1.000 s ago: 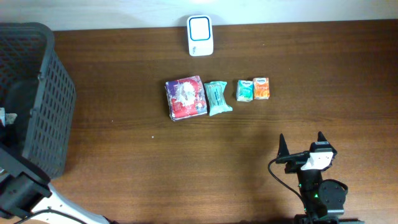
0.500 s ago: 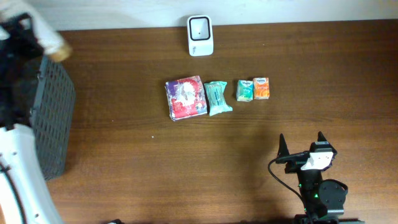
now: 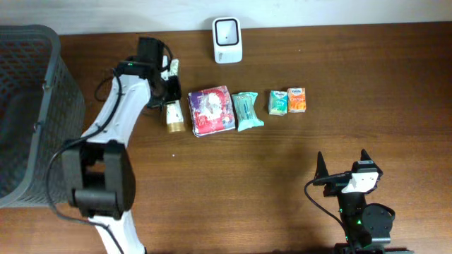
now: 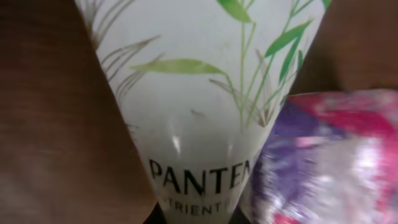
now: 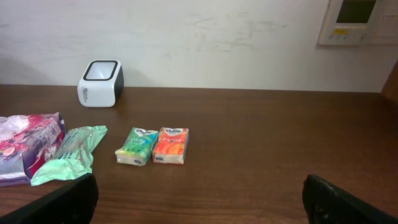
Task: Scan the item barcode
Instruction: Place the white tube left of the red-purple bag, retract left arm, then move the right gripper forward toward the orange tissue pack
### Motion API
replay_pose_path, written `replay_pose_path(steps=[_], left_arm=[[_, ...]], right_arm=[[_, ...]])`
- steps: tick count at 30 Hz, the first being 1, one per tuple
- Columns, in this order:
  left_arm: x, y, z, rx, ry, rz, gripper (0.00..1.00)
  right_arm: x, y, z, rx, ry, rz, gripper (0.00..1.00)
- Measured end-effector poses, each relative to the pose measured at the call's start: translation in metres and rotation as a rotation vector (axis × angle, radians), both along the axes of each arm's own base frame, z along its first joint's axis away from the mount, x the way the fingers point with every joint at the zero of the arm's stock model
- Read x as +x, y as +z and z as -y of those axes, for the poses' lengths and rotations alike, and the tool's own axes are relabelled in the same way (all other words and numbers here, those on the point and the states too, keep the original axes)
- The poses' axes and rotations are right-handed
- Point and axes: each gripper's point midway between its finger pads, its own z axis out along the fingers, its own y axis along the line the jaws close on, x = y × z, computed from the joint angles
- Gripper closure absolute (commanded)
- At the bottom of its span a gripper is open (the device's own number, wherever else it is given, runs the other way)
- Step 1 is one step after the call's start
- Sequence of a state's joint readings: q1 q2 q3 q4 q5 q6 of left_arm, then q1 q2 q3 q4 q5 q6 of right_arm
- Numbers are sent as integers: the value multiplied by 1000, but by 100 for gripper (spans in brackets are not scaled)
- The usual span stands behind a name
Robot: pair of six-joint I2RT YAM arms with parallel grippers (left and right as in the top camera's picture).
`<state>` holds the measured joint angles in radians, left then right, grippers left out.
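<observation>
- Shampoo tube point(image 3: 174, 113) lies toward the far-left part of the table point(image 3: 247, 183), gold cap pointing at the near edge. Its green leaf print and dark lettering fill the left wrist view point(image 4: 205, 93).
- Left pincer point(image 3: 168, 90) is over the tube's middle, clenched on it. The fingertips show at the bottom edge of the wrist view.
- Just to the tube's right lies a red-and-purple packet point(image 3: 211, 111), the two touching or very nearly so.
- On along the row toward the right edge comes a pale green pack point(image 3: 246, 111), then a small green pack point(image 3: 278, 102) and a small orange pack point(image 3: 297, 100) side by side.
- White scanner point(image 3: 227, 31) stands at the middle of the far edge, well apart from the tube.
- Right pincer point(image 3: 344, 164) hangs by the near edge on the right side, jaws spread wide with nothing between them.
- Dark mesh basket point(image 3: 67, 113) stands at the left edge.
</observation>
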<state>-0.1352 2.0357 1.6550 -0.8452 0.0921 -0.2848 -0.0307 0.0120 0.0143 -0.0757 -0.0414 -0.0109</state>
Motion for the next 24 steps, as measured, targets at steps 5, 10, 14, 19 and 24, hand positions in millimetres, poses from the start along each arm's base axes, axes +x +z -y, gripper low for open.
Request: replay_pose_path(steps=[5,10,14,19,24], left_arm=[[-5,-47,-2,45,-78,-91,57],[2,-36,-1,50,-104,-66,34],[12,52,-7,44,-90,11,9],[-32,243,-24,25,-53,385,1],[-98,261,-78,162,76,306,1]], right_arm=[[0,0,0,0,0,0,1],[0,0,0,0,0,0,1],[0,0,0,0,0,0,1],[0,0,0,0,0,-1,1],[0,0,0,0,0,0,1]])
